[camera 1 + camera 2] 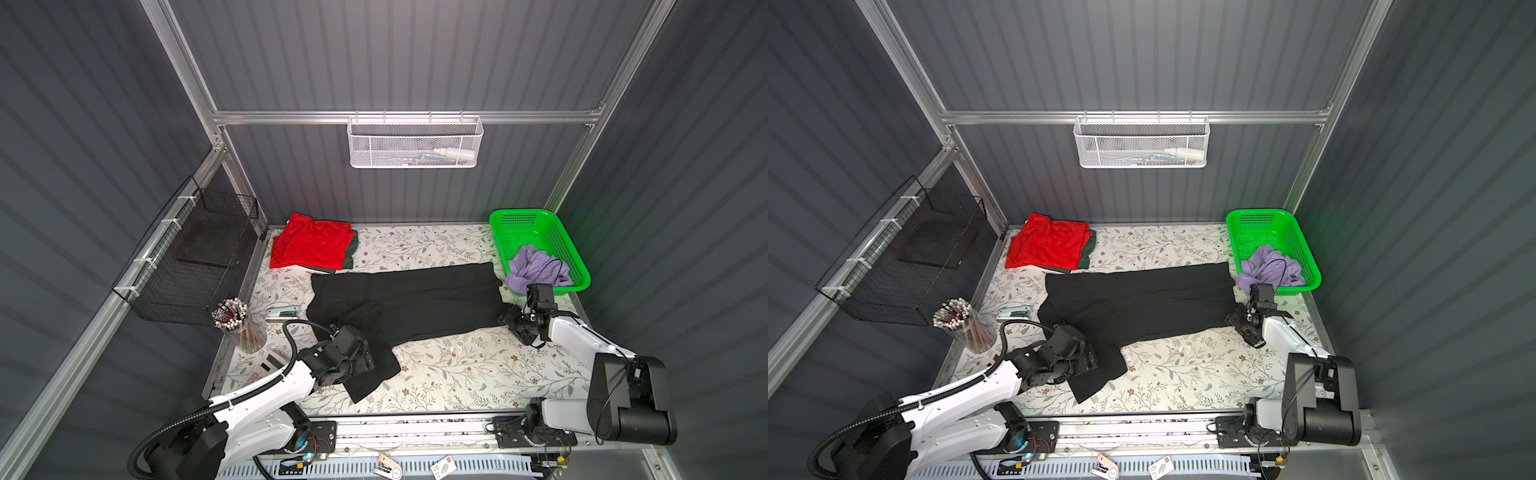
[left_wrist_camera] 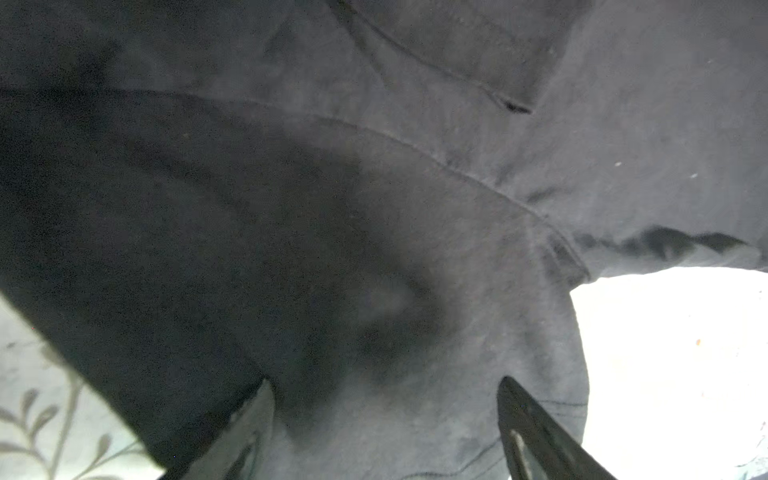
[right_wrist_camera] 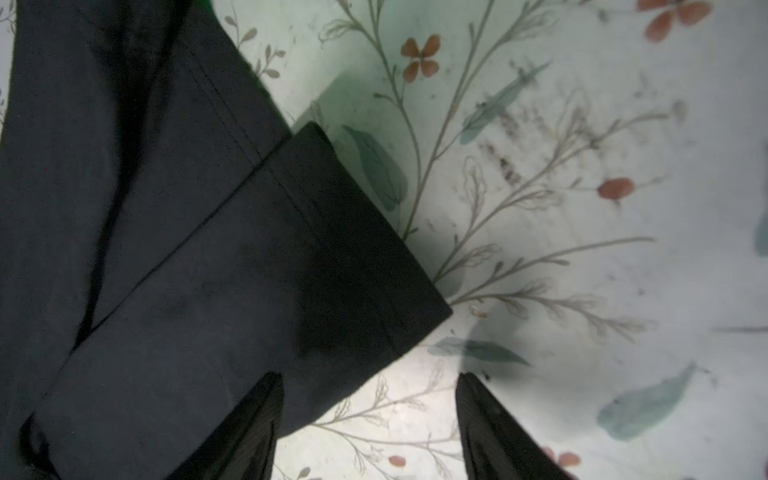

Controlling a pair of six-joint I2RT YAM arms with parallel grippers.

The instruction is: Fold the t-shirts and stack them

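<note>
Black shirt (image 1: 407,299) lies as a long band, mid-frame in both top views. Left gripper (image 2: 384,386) spread over sleeve (image 1: 376,374). Right gripper (image 3: 370,382) spread, straddling hem corner (image 3: 415,307). Pinch all layers; lift evenly.

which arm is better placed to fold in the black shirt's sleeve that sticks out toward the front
Left. The left gripper hangs open right over that sleeve, with black cloth between its jaws. The right gripper is open at the hem corner of the black shirt, at the opposite end.
</note>
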